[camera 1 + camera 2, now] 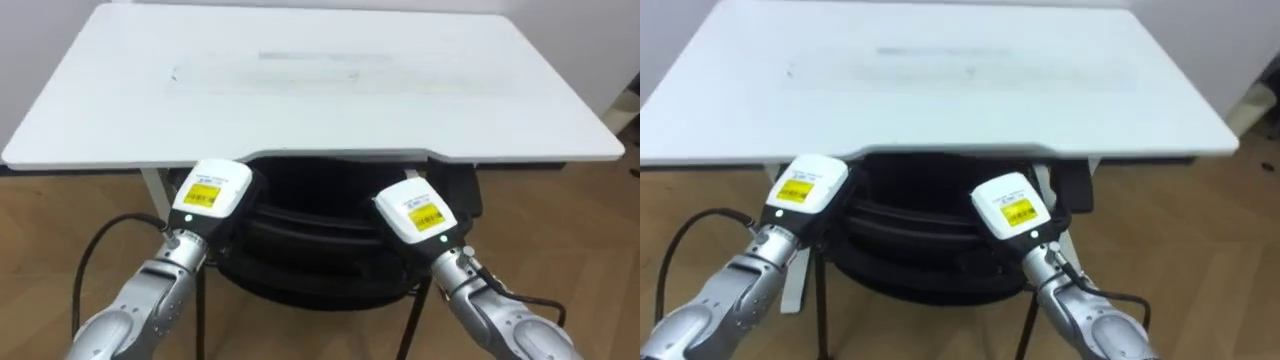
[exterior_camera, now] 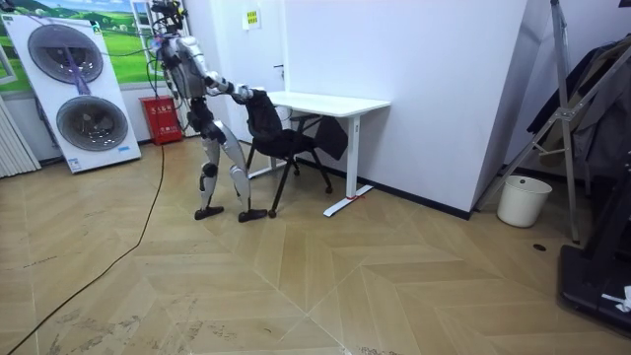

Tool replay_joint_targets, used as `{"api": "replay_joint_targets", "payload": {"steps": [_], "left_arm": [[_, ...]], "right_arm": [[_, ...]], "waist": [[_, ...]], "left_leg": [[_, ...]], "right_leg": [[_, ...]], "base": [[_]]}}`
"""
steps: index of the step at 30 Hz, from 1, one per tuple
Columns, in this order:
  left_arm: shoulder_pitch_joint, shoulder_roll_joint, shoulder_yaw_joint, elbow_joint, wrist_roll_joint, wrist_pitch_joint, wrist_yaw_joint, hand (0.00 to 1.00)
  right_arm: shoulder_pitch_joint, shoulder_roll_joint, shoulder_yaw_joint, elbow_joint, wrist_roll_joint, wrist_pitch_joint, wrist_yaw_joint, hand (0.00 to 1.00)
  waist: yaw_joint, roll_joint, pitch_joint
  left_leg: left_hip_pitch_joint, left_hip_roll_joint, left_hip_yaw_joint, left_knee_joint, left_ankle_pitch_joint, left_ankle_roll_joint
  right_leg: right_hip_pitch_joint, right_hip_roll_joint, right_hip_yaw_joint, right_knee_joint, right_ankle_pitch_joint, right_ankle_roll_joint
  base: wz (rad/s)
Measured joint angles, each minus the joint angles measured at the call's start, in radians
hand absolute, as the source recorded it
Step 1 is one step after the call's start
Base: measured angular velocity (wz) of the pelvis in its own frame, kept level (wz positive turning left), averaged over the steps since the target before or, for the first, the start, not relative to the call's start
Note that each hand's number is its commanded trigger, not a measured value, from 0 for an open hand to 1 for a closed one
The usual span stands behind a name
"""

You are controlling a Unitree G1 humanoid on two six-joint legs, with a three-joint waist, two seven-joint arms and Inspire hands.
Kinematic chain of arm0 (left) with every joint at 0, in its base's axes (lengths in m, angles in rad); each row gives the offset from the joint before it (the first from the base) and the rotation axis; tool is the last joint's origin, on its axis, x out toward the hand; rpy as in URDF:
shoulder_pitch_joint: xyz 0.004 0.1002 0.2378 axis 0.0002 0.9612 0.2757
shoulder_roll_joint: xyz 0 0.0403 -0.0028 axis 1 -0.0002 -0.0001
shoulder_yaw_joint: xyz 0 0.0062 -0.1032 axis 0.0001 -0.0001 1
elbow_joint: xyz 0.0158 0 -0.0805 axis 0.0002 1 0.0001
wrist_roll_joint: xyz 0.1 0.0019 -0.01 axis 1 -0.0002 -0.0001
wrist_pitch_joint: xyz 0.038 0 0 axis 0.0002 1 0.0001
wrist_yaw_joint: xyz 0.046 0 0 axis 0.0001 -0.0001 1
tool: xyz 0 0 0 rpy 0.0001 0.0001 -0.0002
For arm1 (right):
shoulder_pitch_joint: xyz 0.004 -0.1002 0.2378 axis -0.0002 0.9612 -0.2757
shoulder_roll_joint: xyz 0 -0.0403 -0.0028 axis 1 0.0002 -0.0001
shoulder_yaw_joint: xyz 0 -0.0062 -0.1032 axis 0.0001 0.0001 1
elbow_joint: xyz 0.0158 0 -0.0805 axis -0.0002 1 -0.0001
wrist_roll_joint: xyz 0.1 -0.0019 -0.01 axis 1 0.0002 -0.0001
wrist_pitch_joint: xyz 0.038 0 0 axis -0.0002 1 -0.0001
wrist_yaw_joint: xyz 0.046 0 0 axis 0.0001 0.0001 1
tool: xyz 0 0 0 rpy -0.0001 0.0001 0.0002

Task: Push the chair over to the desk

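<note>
Left eye view: L hand (image 1: pixel 212 192) and R hand (image 1: pixel 415 210) against backrest top of black chair (image 1: pixel 310 235), spaced wide for straight shove; clenched or released, can't tell. Seat partly under white desk (image 1: pixel 320 90).

- No word or number can be read in any view; every mark below is too small or blurred.
- On the left hand (image 1: pixel 212 190): a yellow label on its white back, with dark lines of print that cannot be made out.
- On the right hand (image 1: pixel 415 210): a like yellow label on its white back, its dark print also unreadable.
- On the wall (image 2: pixel 434 89): a small yellow sign (image 2: pixel 251 17), up and to the room view's left of the desk (image 2: pixel 330 103); its print is too small to read.
- On the red box (image 2: pixel 163 116), on the floor by the wall: pale marks on its front, unreadable.
</note>
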Motion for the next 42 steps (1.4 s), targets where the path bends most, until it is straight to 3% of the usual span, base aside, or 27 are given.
{"api": "replay_joint_targets", "payload": {"steps": [1,2,5,6,7,8,9,10,11,12,13,14,16,17,18,19,20,22,24,25,29,32,34,36,38,39,42], "left_arm": [[0.027,0.038,0.01,-0.032,-0.013,-0.028,0.003,1.0],[0.052,0.049,0.011,-0.049,-0.016,-0.036,0.013,1.0],[0.067,0.048,0.026,-0.051,-0.016,-0.039,0.016,1.0],[0.056,0.046,0.029,-0.045,-0.015,-0.038,0.014,1.0],[0.051,0.045,0.031,-0.033,-0.015,-0.038,0.013,1.0],[0.051,0.046,0.033,-0.032,-0.015,-0.038,0.014,1.0],[0.047,0.048,0.037,-0.033,-0.014,-0.038,0.013,1.0],[0.039,0.052,0.041,-0.041,-0.015,-0.038,0.013,1.0],[0.037,0.049,0.042,-0.041,-0.015,-0.037,0.013,1.0],[0.02,0.038,0.036,-0.023,-0.015,-0.036,-0.001,1.0],[0.009,0.026,0.026,-0.011,-0.015,-0.023,-0.018,1.0],[0.01,0.019,0.023,-0.008,-0.015,-0.017,-0.024,1.0],[0.01,-0.011,0.013,-0.001,-0.005,0.0,-0.011,0.99],[0.006,-0.016,0.011,0.003,0.002,0.005,-0.006,0.73],[-0.006,-0.034,0.009,0.008,0.023,0.017,-0.005,0.0],[-0.014,-0.039,0.003,0.009,0.037,0.023,-0.006,0.0],[-0.018,-0.04,-0.002,0.009,0.041,0.026,-0.006,0.0],[-0.007,-0.053,-0.012,0.012,0.039,0.039,-0.008,0.0],[0.005,-0.068,-0.007,0.009,0.014,0.044,-0.006,0.0],[0.007,-0.079,-0.003,0.008,-0.01,0.051,-0.007,0.0],[0.008,-0.099,0.0,0.002,-0.103,0.06,-0.011,0.0],[0.011,-0.098,0.0,-0.014,-0.176,0.063,-0.006,0.0],[0.03,-0.095,0.005,-0.053,-0.226,0.055,-0.007,0.0],[0.038,-0.093,0.02,-0.072,-0.276,0.028,-0.01,0.0],[0.053,-0.102,0.068,-0.08,-0.316,-0.006,-0.01,0.0],[0.075,-0.128,0.153,-0.09,-0.346,-0.016,-0.005,0.0],[0.132,-0.14,0.382,-0.142,-0.514,-0.012,0.049,0.0]], "right_arm": [[0.015,-0.011,0.008,-0.047,-0.008,-0.006,0.008,1.0],[0.033,-0.028,0.022,-0.072,-0.007,-0.013,0.008,1.0],[0.049,-0.026,0.024,-0.111,-0.008,-0.007,0.047,1.0],[0.04,-0.02,0.024,-0.111,-0.007,-0.001,0.065,1.0],[0.033,-0.013,0.023,-0.109,-0.004,0.004,0.083,1.0],[0.029,-0.01,0.023,-0.109,-0.004,0.005,0.094,1.0],[0.021,-0.009,0.023,-0.112,-0.003,0.006,0.108,1.0],[0.019,-0.017,0.022,-0.131,0.002,0.005,0.11,1.0],[0.02,-0.022,0.022,-0.139,0.002,0.005,0.11,1.0],[0.026,-0.02,0.021,-0.134,0.002,0.012,0.115,1.0],[0.029,-0.014,0.02,-0.117,0.002,0.019,0.119,1.0],[0.028,-0.012,0.018,-0.108,0.001,0.02,0.118,1.0],[0.025,-0.016,0.006,-0.093,-0.006,0.03,0.102,1.0],[0.023,-0.018,0.002,-0.088,-0.01,0.03,0.097,1.0],[0.023,-0.016,-0.008,-0.073,-0.011,0.03,0.086,0.46],[0.023,-0.012,-0.016,-0.062,-0.014,0.03,0.082,0.06],[0.024,-0.011,-0.017,-0.057,-0.015,0.03,0.081,0.0],[0.025,-0.012,-0.017,-0.034,-0.025,0.023,0.068,0.0],[0.025,-0.014,-0.02,-0.035,-0.028,0.028,0.067,0.0],[0.026,-0.015,-0.03,-0.039,-0.027,0.03,0.069,0.0],[0.035,-0.006,-0.052,-0.043,0.004,0.03,0.083,0.0],[0.046,-0.005,-0.055,-0.051,0.045,0.026,0.083,0.0],[0.075,-0.017,-0.078,-0.085,0.08,0.004,0.077,0.0],[0.094,-0.024,-0.11,-0.111,0.123,-0.024,0.077,0.0],[0.129,-0.024,-0.175,-0.152,0.156,-0.064,0.081,0.0],[0.177,-0.019,-0.238,-0.207,0.197,-0.086,0.081,0.0],[0.279,-0.023,-0.37,-0.294,0.255,-0.123,0.08,0.0]], "waist": [[-0.005,0.003,0.0043],[-0.012,0.006,0.0072],[-0.017,0.014,0.0127],[-0.017,0.009,0.0141],[-0.017,0.013,0.0146],[-0.017,0.023,0.0151],[-0.011,0.016,0.0164],[-0.031,-0.02,0.0271],[-0.042,-0.033,0.0349],[-0.06,-0.021,0.0313],[-0.066,-0.001,0.0239],[-0.071,0.006,0.0205],[-0.067,0.021,0.0145],[-0.073,0.021,0.0139],[-0.087,0.015,0.0101],[-0.106,-0.011,0.0133],[-0.108,-0.021,0.0153],[-0.115,-0.005,0.009],[-0.114,0.008,-0.002],[-0.118,0.013,-0.0018],[-0.12,0.012,-0.0011],[-0.124,0.016,-0.0004],[-0.125,0.015,-0.0012],[-0.124,0.022,0.0058],[-0.126,0.025,0.0073],[-0.125,0.025,0.0073],[-0.135,0.024,0.0071]], "left_leg": [[0.021,0.01,-0.002,-0.003,-0.011,-0.017],[0.028,0.022,0.001,-0.004,-0.014,-0.024],[0.047,0.06,0.011,-0.016,-0.024,-0.051],[0.047,0.068,0.011,-0.014,-0.029,-0.053],[0.045,0.094,0.026,-0.002,-0.036,-0.065],[0.044,0.111,0.036,0.003,-0.039,-0.069],[0.041,0.137,0.073,0.027,-0.042,-0.072],[0.017,0.142,0.089,0.11,-0.073,-0.093],[-0.003,0.145,0.082,0.171,-0.093,-0.1],[-0.044,0.181,0.077,0.294,-0.107,-0.088],[-0.082,0.21,0.077,0.372,-0.096,-0.08],[-0.092,0.219,0.078,0.392,-0.09,-0.078],[-0.12,0.211,0.082,0.36,-0.071,-0.072],[-0.118,0.205,0.081,0.331,-0.07,-0.073],[-0.104,0.185,0.081,0.261,-0.058,-0.09],[-0.09,0.163,0.082,0.192,-0.04,-0.11],[-0.083,0.148,0.082,0.166,-0.028,-0.101],[-0.06,0.123,0.082,0.088,-0.003,-0.083],[-0.048,0.103,0.083,0.029,0.024,-0.068],[-0.036,0.089,0.083,-0.006,0.047,-0.065],[0.011,0.059,0.083,-0.09,0.087,-0.064],[0.028,0.055,0.081,-0.12,0.095,-0.061],[0.029,0.054,0.08,-0.123,0.097,-0.054],[0.025,0.053,0.08,-0.124,0.097,-0.053],[0.019,0.052,0.079,-0.128,0.1,-0.051],[0.016,0.052,0.078,-0.13,0.101,-0.052],[0.016,0.053,0.079,-0.13,0.103,-0.054]], "right_leg": [[0.017,0.011,-0.011,0.006,0.039,-0.024],[0.026,0.019,-0.019,0.014,0.031,-0.025],[0.035,0.046,-0.038,0.035,-0.009,-0.045],[0.032,0.051,-0.035,0.047,-0.021,-0.045],[0.031,0.073,-0.011,0.05,-0.039,-0.026],[0.029,0.089,0.002,0.065,-0.051,-0.022],[0.0,0.092,0.031,0.153,-0.112,-0.017],[-0.033,0.07,0.063,0.274,-0.2,-0.014],[-0.037,0.081,0.073,0.308,-0.222,-0.032],[-0.027,0.115,0.083,0.32,-0.232,-0.049],[-0.008,0.146,0.083,0.298,-0.233,-0.051],[0.0,0.156,0.08,0.28,-0.233,-0.051],[0.002,0.119,0.01,0.239,-0.232,-0.051],[0.002,0.105,-0.011,0.228,-0.232,-0.051],[0.002,0.091,-0.017,0.21,-0.22,-0.037],[0.003,0.081,-0.004,0.191,-0.194,-0.023],[0.006,0.079,0.012,0.175,-0.166,-0.018],[0.045,0.099,0.043,0.055,-0.06,0.002],[0.065,0.099,0.041,-0.019,-0.008,0.011],[0.079,0.095,0.044,-0.052,0.018,0.011],[0.102,0.091,0.08,-0.09,0.045,0.014],[0.123,0.092,0.081,-0.121,0.058,0.009],[0.124,0.091,0.082,-0.122,0.064,-0.001],[0.124,0.091,0.084,-0.131,0.069,-0.011],[0.12,0.089,0.081,-0.137,0.072,-0.014],[0.116,0.09,0.081,-0.138,0.072,-0.014],[0.113,0.094,0.088,-0.139,0.075,-0.018]], "base": [[0.19],[0.25],[0.1],[0.0],[-0.04],[0.0],[0.35],[0.53],[0.83],[0.62],[0.38],[-0.1],[-0.14],[0.3],[0.59],[0.59],[0.39],[-0.07],[-0.22],[-0.1],[0.02],[0.07],[0.05],[0.0],[0.04],[0.0],[-0.05]]}}
